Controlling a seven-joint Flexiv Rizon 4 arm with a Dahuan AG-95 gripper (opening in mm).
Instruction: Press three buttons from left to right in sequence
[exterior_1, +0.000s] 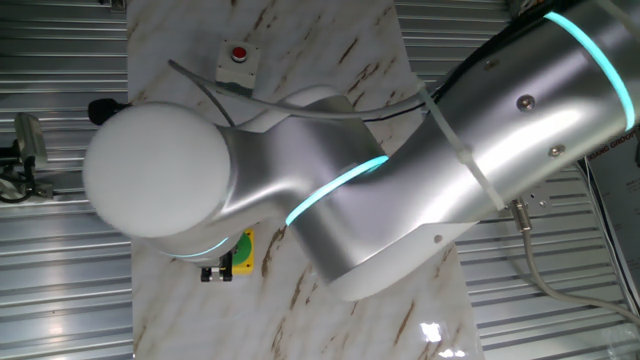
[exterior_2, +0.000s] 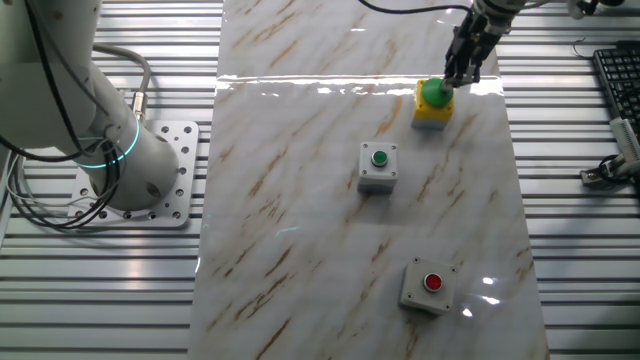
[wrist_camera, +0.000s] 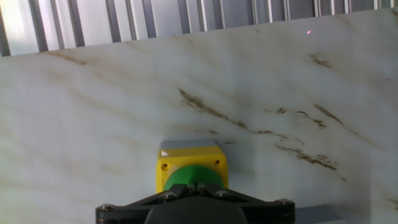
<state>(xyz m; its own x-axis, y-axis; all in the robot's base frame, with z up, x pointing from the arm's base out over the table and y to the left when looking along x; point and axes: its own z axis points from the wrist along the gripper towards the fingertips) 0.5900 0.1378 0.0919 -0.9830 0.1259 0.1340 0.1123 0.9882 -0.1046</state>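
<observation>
The yellow box (exterior_2: 431, 113) with the large green dome button (exterior_2: 434, 94) stands at the far end of the marble board. My gripper (exterior_2: 456, 80) is right over it, its tips on the dome's edge. In the hand view the fingertips (wrist_camera: 198, 185) touch each other, shut, resting on the green dome (wrist_camera: 180, 178) of the yellow box (wrist_camera: 189, 163). The grey box with the dark-green button (exterior_2: 378, 166) sits mid-board. The grey box with the red button (exterior_2: 430, 285) is nearest, and it also shows in one fixed view (exterior_1: 238, 58). There the arm hides the dark-green button box.
The marble board (exterior_2: 300, 200) lies on a ribbed metal table. The arm's base (exterior_2: 120, 160) stands at the left of the board. A keyboard (exterior_2: 620, 80) and a clamp (exterior_2: 610, 170) lie off to the right. The arm's big elbow (exterior_1: 330, 190) blocks much of one fixed view.
</observation>
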